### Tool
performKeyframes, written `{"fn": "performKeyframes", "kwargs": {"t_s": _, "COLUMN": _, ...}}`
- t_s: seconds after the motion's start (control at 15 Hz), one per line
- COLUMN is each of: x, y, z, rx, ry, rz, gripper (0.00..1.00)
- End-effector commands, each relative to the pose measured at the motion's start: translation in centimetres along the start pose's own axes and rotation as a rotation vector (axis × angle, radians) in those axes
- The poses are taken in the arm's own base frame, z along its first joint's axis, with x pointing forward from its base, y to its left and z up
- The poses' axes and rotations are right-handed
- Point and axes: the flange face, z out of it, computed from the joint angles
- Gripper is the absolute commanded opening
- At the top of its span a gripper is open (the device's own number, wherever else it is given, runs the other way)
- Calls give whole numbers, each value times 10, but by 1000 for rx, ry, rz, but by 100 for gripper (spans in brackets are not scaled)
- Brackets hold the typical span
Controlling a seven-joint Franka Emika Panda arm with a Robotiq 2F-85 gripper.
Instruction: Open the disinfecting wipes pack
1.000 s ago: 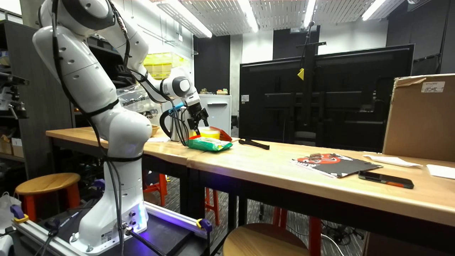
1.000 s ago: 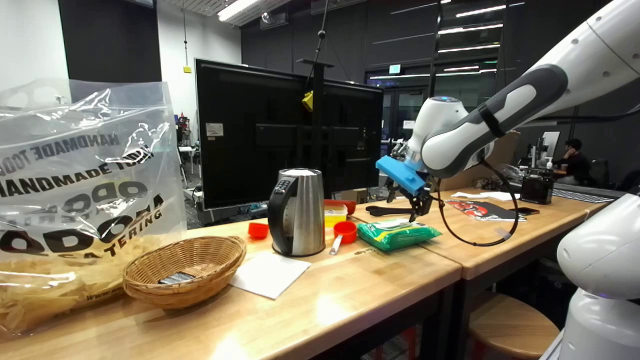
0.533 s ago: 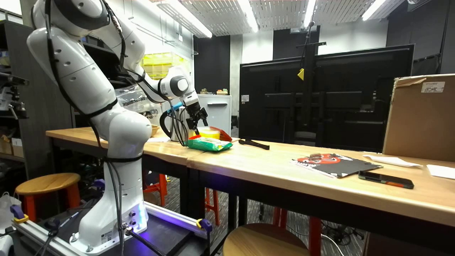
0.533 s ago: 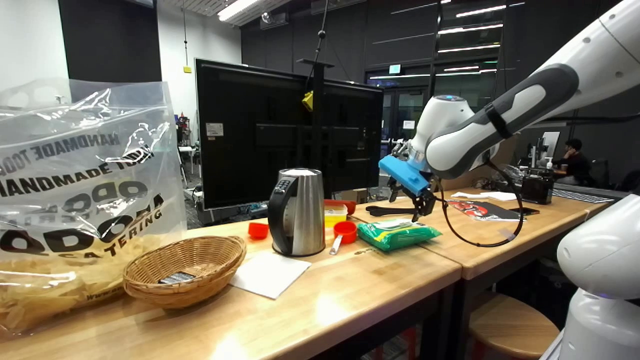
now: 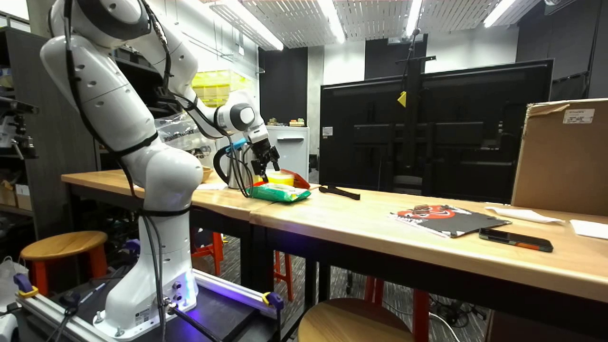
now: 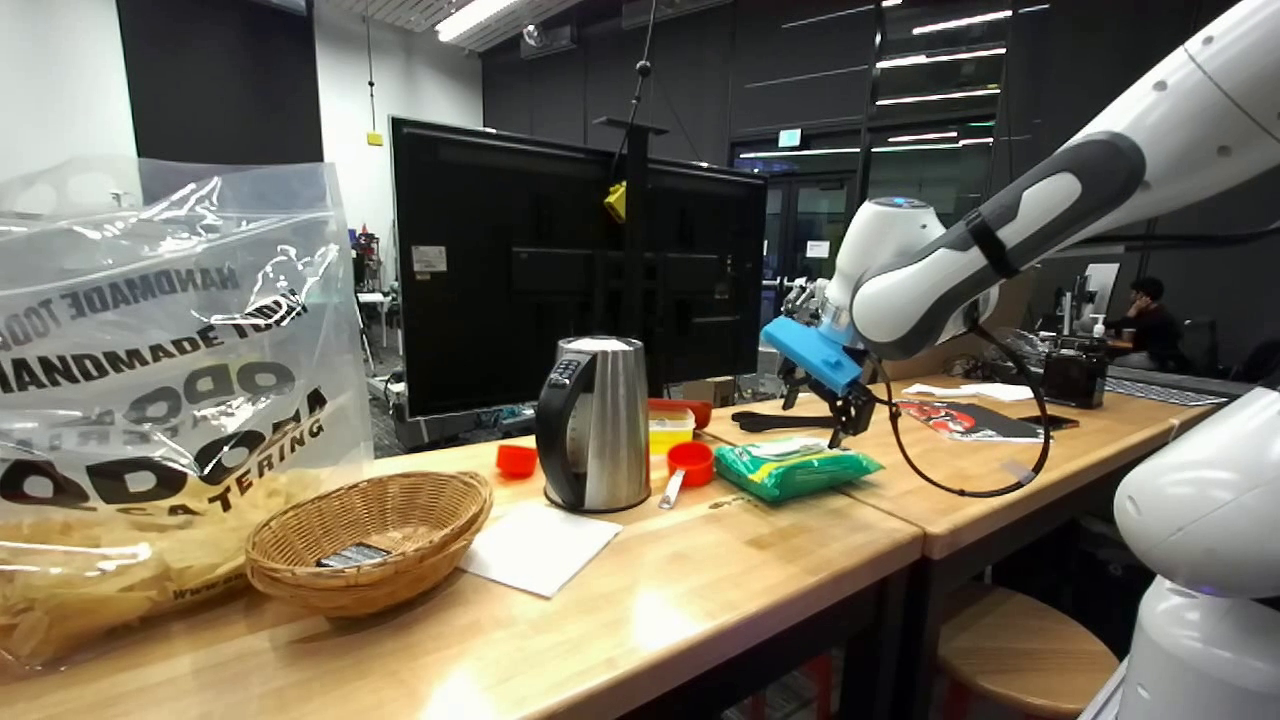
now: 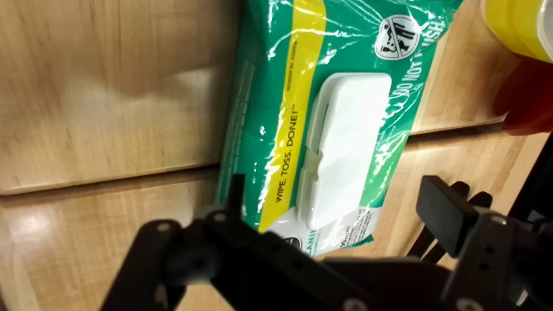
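1. Hovering, fingers (image 7: 443, 216) spread apart: the gripper (image 7: 338, 199).
2. Below it, the pack (image 6: 795, 470) lies across the seam (image 7: 108, 180) between wooden tables (image 7: 108, 108), lid (image 7: 350, 151) up.
3. To its side, each farther off: kettle (image 6: 615, 420), basket (image 6: 360, 585), bag (image 6: 170, 400).
4. Well beyond it: screen (image 6: 570, 270), grey cabinet (image 5: 295, 149), seated person (image 6: 1150, 325).

Wipes pack (image 7: 332, 129): green glossy pouch, yellow stripe (image 7: 302, 82), white lid (image 7: 350, 151) closed. Lying flat, lid up, below gripper (image 7: 337, 194); in wrist view near end between spread fingers (image 7: 445, 211), rest ahead of them.
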Motion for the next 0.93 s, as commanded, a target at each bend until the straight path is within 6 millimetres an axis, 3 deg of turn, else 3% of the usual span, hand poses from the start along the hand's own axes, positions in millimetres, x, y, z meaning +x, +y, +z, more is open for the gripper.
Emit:
{"fn": "performKeyframes", "kwargs": {"t_s": 0.0, "x": 9, "y": -2, "z": 8, "rx": -3, "ry": -17, "rz": -11, "gripper": 100}}
{"fn": "performKeyframes", "kwargs": {"t_s": 0.87, "x": 21, "y": -21, "z": 21, "rx": 12, "ry": -30, "rz": -54, "gripper": 100}}
